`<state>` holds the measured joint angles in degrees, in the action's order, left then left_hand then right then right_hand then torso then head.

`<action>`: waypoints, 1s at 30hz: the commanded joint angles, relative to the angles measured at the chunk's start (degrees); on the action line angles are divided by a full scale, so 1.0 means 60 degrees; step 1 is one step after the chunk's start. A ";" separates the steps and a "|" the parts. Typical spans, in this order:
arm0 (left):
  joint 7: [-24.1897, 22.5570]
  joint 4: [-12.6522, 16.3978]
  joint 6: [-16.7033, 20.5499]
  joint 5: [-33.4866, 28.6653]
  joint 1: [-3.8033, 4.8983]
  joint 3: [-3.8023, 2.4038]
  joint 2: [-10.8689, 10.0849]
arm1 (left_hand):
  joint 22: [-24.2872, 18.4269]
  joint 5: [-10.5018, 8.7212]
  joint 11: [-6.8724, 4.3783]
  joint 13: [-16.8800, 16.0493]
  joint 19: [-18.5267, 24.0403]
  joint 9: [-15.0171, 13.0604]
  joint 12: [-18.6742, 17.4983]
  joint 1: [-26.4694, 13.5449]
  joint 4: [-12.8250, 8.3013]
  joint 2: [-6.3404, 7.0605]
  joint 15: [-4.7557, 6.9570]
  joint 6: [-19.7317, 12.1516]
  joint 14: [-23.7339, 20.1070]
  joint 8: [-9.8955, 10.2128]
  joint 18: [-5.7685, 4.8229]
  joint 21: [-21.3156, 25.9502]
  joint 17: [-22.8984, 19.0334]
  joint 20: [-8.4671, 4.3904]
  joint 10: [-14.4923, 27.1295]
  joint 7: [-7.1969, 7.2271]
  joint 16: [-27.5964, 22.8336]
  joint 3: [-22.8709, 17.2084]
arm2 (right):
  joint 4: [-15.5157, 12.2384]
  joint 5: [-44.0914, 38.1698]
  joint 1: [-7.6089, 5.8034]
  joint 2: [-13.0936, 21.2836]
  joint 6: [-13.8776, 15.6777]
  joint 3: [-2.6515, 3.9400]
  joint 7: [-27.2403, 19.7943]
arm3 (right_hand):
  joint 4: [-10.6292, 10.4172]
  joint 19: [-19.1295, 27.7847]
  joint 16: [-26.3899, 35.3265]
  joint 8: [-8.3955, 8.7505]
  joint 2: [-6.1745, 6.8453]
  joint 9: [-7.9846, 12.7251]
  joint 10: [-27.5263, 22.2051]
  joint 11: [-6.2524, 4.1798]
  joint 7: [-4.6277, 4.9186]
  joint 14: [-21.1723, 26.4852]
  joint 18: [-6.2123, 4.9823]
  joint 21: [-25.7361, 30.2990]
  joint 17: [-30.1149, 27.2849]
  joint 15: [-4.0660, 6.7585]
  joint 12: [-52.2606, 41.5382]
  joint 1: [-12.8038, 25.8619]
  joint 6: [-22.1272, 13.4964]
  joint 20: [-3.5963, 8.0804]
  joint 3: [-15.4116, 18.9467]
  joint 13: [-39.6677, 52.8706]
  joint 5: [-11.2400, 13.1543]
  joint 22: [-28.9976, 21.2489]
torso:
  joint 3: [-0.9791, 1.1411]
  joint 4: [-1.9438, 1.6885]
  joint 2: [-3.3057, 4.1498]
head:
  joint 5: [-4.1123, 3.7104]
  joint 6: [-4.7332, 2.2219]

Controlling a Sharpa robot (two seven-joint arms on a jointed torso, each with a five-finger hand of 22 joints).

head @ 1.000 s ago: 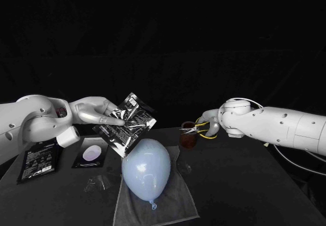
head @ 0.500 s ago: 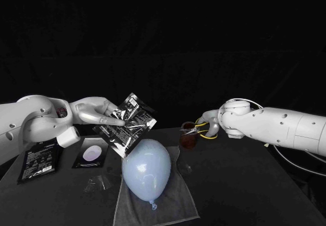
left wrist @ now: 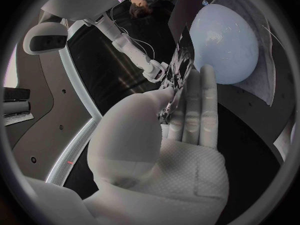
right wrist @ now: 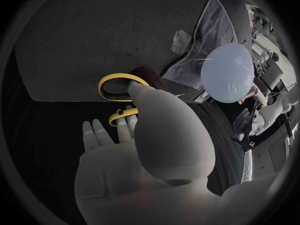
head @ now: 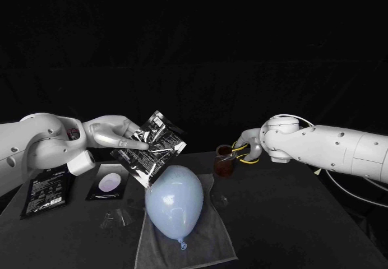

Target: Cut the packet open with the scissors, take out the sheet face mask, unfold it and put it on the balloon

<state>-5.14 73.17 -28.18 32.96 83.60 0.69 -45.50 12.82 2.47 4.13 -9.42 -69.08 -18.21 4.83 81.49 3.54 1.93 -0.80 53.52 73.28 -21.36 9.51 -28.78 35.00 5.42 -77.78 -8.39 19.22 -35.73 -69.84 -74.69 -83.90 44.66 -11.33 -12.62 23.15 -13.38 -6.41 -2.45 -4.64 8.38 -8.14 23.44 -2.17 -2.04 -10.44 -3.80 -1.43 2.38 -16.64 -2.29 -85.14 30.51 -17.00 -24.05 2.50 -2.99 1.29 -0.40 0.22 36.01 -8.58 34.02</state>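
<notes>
Head view: left robot hand point(head: 113, 134) pinches the packet point(head: 152, 147) up just above the balloon point(head: 173, 200) on its cloth point(head: 206, 246). The right robot hand point(head: 249, 148) is at the yellow scissors point(head: 243, 159) with their blades across the front of a brown cup point(head: 224, 166); can't tell if it's got a grip, so a sloppy lift could tip the cup. Left wrist view: thumb & fingers clamp one edge only, so the packet may twist or slip at the first snip. Right wrist view: thumb by a handle loop, fingers mostly straight; blades swung wide could pop the balloon.
</notes>
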 commanded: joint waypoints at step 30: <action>-0.0028 -0.0005 -0.0184 -0.0122 0.0008 -0.0001 0.0014 | 0.0009 0.0051 -0.0016 -0.0010 0.0064 -0.1903 -0.0050 0.0017 0.0030 -0.0042 0.0043 0.0055 -0.0012 -0.0052 0.0122 -0.0033 0.0010 -0.0020 -0.0071 0.0011 -0.0015 -0.0052 | -0.0272 -0.0001 -0.0295 0.0161 0.0818 0.0098 -0.0261 | -0.0027 -0.1116 -0.0397 -0.0502 0.0127 -0.0426 0.2128 0.1348 0.0519 -0.1526 -0.0050 -0.0378 0.0291 0.0041 -0.0218 -0.0226 0.1513 0.0030 0.0293 0.0129 0.0039 0.0177 | -0.0004 -0.0002 0.0002 | 0.0005 -0.0049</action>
<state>-5.02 73.11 -28.38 32.86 83.60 0.73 -45.49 12.80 2.61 4.13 -9.39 -68.98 -18.21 4.83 81.28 3.55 2.14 -0.76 53.40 73.20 -21.50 9.51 -28.78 34.98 5.35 -77.78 -8.31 19.22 -35.72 -71.37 -74.14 -85.58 45.60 -7.68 -12.08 22.12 -13.50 -12.58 -4.66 -7.30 9.26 -10.65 35.94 5.94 1.04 -19.25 -3.43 -3.50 4.08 -16.26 -3.48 -87.06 39.29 -16.81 -22.01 3.26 -2.99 2.28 -0.41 0.20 36.02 -8.55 33.72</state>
